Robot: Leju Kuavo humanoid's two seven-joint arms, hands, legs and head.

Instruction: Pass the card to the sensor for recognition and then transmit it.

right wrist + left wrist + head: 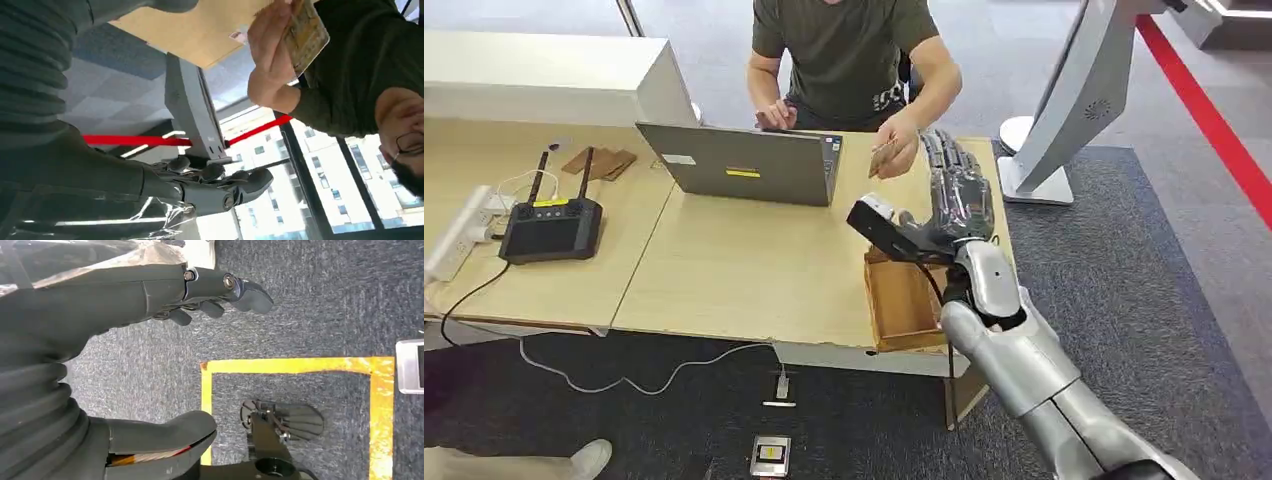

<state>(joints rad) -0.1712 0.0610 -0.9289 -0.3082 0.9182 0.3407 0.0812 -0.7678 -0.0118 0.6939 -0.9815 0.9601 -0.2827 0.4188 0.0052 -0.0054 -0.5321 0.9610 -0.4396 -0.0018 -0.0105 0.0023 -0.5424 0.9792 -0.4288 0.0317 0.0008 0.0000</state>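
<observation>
A person across the table pinches the tan card (883, 156) in one hand, just left of my right hand (956, 195). That hand reaches out over the table's right end with its fingers stretched flat and apart, nothing in it. The right wrist view shows the same card (305, 33) in the person's fingers, apart from my right hand's fingers (220, 186). My left hand (115, 300) hangs over dark carpet, thumb and fingers apart and empty.
A shallow wooden tray (902, 300) lies on the table edge under my right forearm. A grey laptop (742, 163) stands before the person, a black controller (552, 226) to the left. A white kiosk stand (1074, 100) rises at the right. Yellow floor tape (295, 365) lies below my left hand.
</observation>
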